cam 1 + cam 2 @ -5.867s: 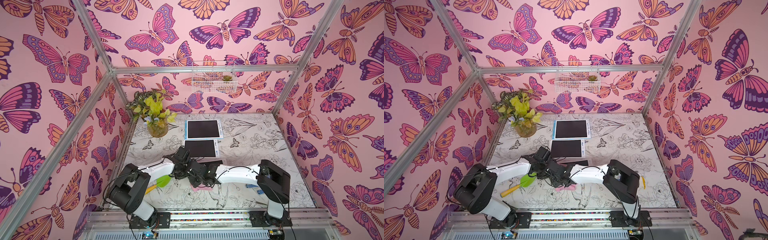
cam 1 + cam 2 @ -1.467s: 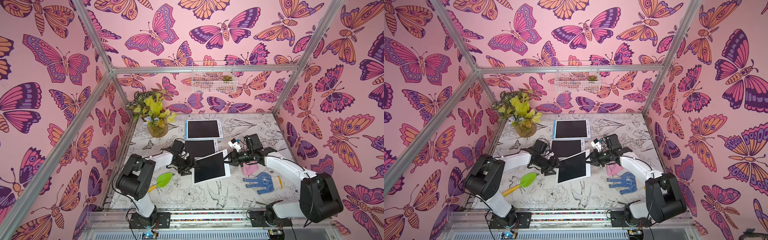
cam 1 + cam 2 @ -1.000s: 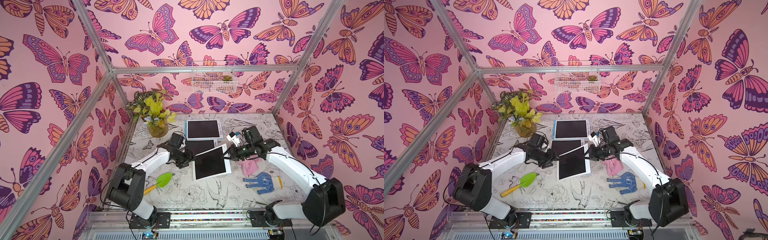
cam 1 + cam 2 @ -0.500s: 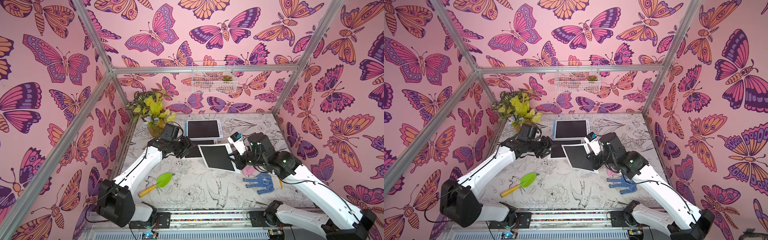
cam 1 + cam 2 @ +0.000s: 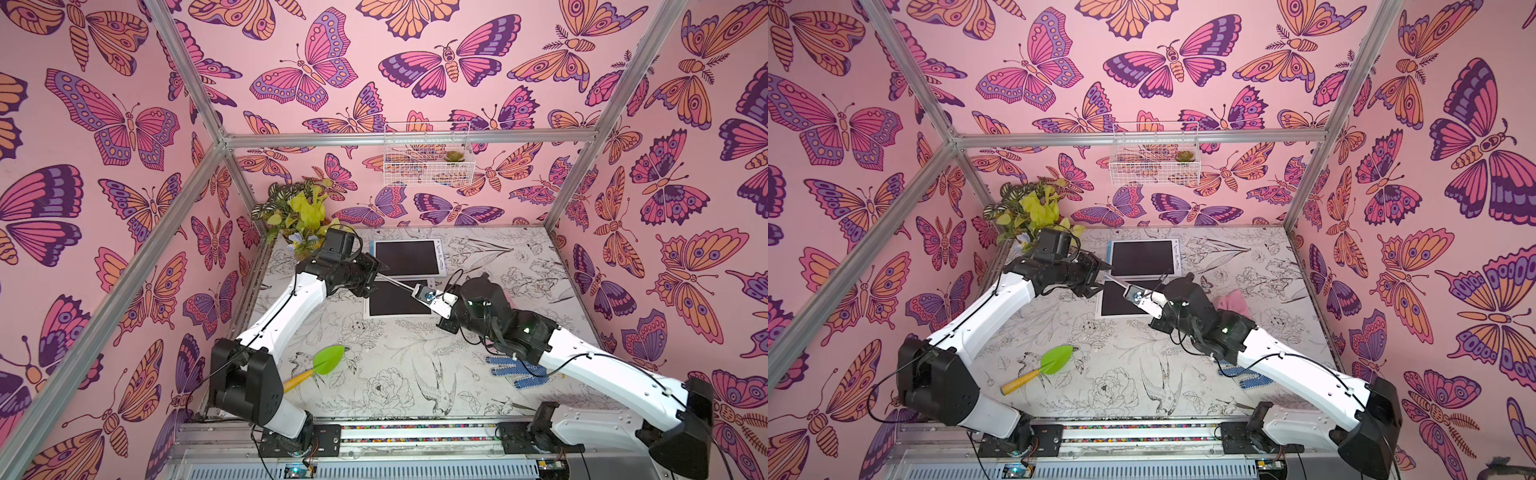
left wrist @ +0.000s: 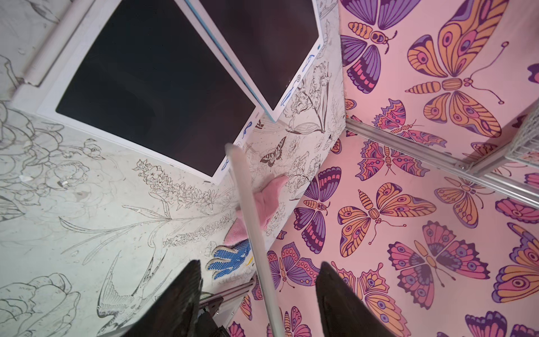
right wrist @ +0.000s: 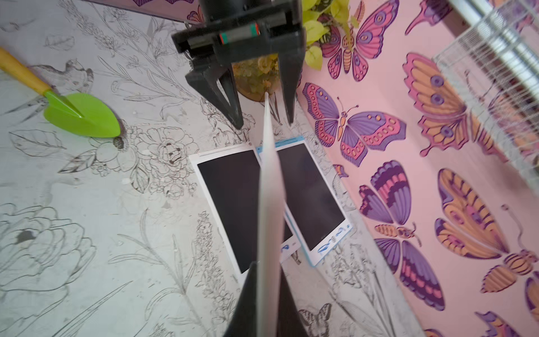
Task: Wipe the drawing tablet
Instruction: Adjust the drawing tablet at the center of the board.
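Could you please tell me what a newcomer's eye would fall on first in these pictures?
The drawing tablet held edge-on in the air above the table: the right gripper is shut on one end, the left gripper stands open around the other. Then the pink butterfly walls all round, and the pink cloth lying on the table toward the right side.

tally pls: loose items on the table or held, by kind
Dark-screen drawing tablets: 3 (blue-edged tablet and white-framed tablet lying flat, third tablet edge-on in the right pincer)
Pink cloth: 1
Blue dotted glove: 1
Green plastic trowel with yellow handle: 1
Potted leafy plant: 1
Total: 7
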Robot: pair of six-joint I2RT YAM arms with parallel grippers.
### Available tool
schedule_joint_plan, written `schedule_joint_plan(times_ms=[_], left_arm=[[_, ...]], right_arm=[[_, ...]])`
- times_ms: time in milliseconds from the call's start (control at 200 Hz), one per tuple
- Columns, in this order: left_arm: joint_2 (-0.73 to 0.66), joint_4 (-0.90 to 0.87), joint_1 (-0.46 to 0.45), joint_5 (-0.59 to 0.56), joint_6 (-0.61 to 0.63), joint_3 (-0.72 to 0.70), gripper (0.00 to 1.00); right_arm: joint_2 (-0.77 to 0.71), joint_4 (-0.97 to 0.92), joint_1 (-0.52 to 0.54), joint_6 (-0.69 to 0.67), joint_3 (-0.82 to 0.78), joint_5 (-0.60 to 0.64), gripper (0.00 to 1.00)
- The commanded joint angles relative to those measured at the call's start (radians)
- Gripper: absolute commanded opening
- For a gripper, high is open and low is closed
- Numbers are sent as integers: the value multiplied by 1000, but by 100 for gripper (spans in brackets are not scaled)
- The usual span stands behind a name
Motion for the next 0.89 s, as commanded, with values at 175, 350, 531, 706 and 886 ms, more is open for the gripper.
schedule_joint_plan(times_ms=[175,350,531,706,886], left_arm=[[17,117,46,34,-73,-12,17],[14,263,63,49,-125,-66,0],[18,440,87,34,-166,-103,0],[41,604,97,-8,-165,-97,0],[56,863,92,-50,-172,-143,0]], right_arm=[[71,280,82,-286,-53,218,0],[89,314,101,-273,-70,273,9],[26,270,103,-74,-46,438,71],[-111,-116,-9,514,61,237,84],[-144,-150,-274,1168,70,-340,87]])
